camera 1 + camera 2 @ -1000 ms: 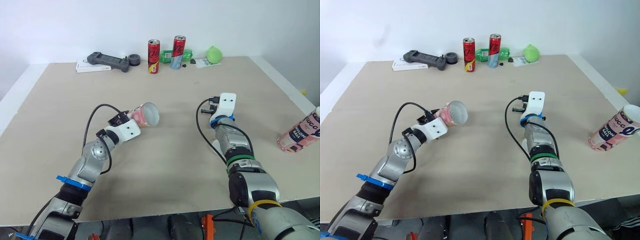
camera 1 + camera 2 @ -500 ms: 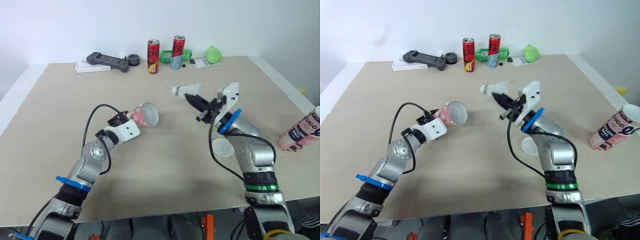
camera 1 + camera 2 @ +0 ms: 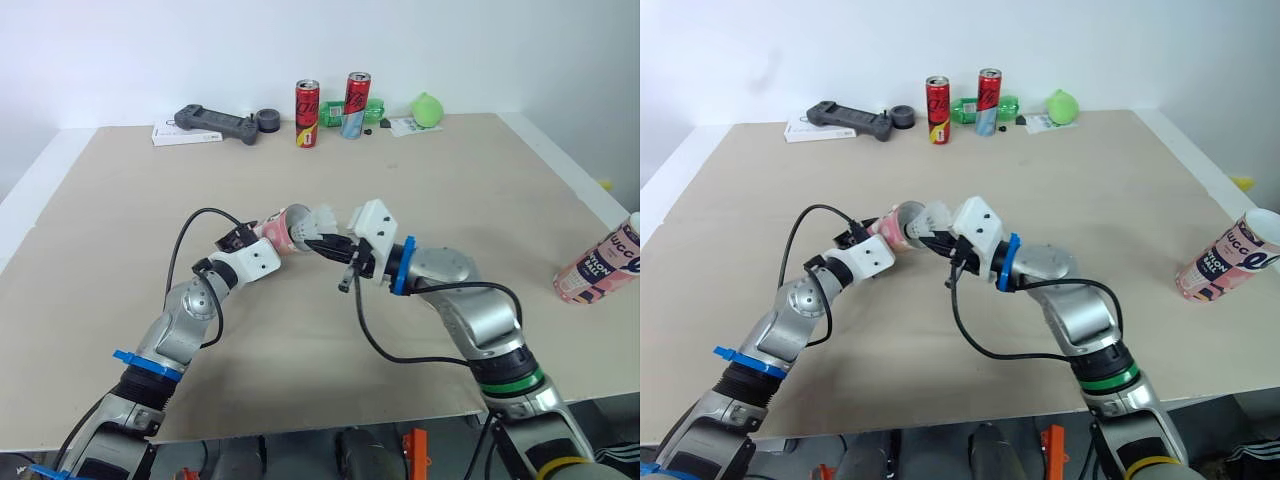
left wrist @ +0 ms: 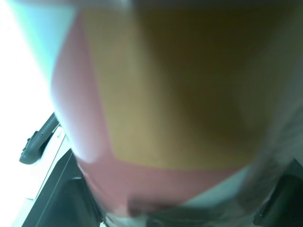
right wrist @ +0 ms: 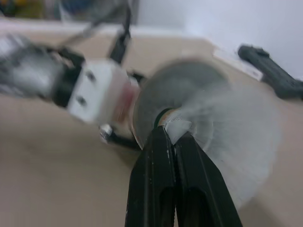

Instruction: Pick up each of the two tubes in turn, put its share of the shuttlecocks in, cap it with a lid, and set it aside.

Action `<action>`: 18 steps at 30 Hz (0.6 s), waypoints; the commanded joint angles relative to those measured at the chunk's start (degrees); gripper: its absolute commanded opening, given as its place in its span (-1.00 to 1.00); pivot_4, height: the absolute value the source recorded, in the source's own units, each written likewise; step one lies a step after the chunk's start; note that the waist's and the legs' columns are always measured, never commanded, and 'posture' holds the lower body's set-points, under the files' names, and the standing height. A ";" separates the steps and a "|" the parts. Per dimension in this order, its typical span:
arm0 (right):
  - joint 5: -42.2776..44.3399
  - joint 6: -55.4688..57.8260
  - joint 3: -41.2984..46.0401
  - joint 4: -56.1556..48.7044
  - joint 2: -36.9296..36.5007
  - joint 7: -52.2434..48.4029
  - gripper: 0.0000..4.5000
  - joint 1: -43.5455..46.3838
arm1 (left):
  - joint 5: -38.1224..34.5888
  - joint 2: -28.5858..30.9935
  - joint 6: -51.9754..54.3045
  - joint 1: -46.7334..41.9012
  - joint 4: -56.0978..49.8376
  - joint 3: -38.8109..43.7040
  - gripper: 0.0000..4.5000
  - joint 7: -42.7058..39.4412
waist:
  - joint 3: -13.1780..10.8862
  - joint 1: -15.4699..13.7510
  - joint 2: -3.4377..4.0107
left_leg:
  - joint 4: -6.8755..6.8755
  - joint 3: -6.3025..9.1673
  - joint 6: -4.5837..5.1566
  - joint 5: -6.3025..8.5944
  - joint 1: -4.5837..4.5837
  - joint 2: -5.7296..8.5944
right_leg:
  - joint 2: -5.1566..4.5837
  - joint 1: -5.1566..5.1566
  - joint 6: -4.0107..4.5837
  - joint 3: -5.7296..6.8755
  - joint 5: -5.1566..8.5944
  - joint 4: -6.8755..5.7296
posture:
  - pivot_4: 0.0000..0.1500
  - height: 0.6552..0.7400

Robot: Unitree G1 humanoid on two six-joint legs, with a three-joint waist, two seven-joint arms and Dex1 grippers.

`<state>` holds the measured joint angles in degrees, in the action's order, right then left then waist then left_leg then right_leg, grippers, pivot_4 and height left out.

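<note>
Tabletop (image 3: 120, 220) cans (image 3: 307, 113); shuttlecock (image 3: 321, 221) maybe blocks tube (image 3: 281, 233).

Two pink cardboard tubes (image 3: 283, 231); one white feathered shuttlecock (image 3: 322, 219); two red drink cans (image 3: 307, 113); one black handheld controller (image 3: 214, 124); one green plastic bottle (image 3: 372, 110).

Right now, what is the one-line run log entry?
left fingers: holding pink cylindrical tube | right fingers: shut on white feather shuttlecock at tube mouth | other pink tube: right edge of table
</note>
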<state>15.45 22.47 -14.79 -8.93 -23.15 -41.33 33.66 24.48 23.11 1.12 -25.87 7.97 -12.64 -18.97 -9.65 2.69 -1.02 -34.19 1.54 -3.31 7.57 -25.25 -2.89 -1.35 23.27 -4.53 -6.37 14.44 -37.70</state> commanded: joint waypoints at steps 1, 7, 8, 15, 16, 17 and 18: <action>4.92 1.50 3.94 -3.44 1.80 -1.37 -0.40 3.03 | -0.36 -0.19 0.08 -0.31 -0.14 0.08 0.42 0.27 | 0.00 0.00 0.00 | 0.00 0.00 0.00 0.00 0.00 0.00 | 0.00 0.00 -0.09 0.00 -0.05 0.00 | 1.00 1.00; 11.07 6.67 10.20 -2.02 -2.22 -6.16 0.48 7.03 | -0.35 -0.04 0.04 0.11 -0.25 0.16 0.42 0.73 | -0.01 0.00 -0.02 | 0.00 0.02 0.00 0.00 -0.04 0.00 | 0.00 -0.01 -0.10 0.01 -0.06 0.00 | 1.00 1.00; 10.38 6.27 10.29 -0.74 -3.40 -6.92 0.48 8.23 | -0.36 -0.04 0.06 0.15 -0.27 0.15 0.42 0.80 | -0.01 0.00 -0.02 | 0.00 0.01 0.00 0.00 -0.03 0.00 | -0.01 0.00 -0.10 0.01 -0.06 0.00 | 1.00 1.00; -1.60 -0.68 -1.65 7.01 -7.92 -15.72 -0.89 15.16 | -0.33 -0.37 -0.16 -0.70 0.57 -0.36 0.42 0.96 | -0.01 0.06 -0.01 | 0.04 -0.03 0.00 0.00 0.03 -0.02 | 0.01 0.05 0.11 0.01 0.05 0.00 | 1.00 1.00; -4.21 -2.34 -4.05 9.06 -7.35 -16.51 -0.97 16.72 | -0.33 -0.40 -0.29 -0.90 0.68 -0.47 0.42 0.89 | -0.01 0.05 -0.01 | 0.05 -0.01 0.00 0.00 0.02 -0.03 | 0.03 0.06 0.06 0.02 0.03 0.00 | 1.00 1.00; -6.80 -4.07 -6.27 11.24 -6.75 -16.99 -0.97 18.24 | -0.33 -0.43 -0.39 -1.06 0.78 -0.56 0.42 0.82 | -0.01 0.06 -0.01 | 0.07 -0.01 0.00 0.00 0.01 -0.03 | 0.02 0.07 0.02 0.02 0.01 0.00 | 1.00 1.00; -8.67 -5.49 -7.67 13.01 -6.26 -17.40 -0.97 19.32 | -0.33 -0.48 -0.45 -1.22 0.89 -0.64 0.42 0.79 | -0.02 0.06 -0.01 | 0.07 -0.03 0.00 0.01 0.01 -0.03 | 0.02 0.07 0.00 0.02 0.00 0.00 | 1.00 1.00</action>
<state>9.85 20.14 -21.24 3.18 -29.78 -57.74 50.26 24.32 22.93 1.09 -26.58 8.64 -12.78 -18.00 -9.66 2.75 -1.03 -34.13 1.51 -3.32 7.57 -25.26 -2.91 -1.33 23.35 -4.56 -6.35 14.43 -37.71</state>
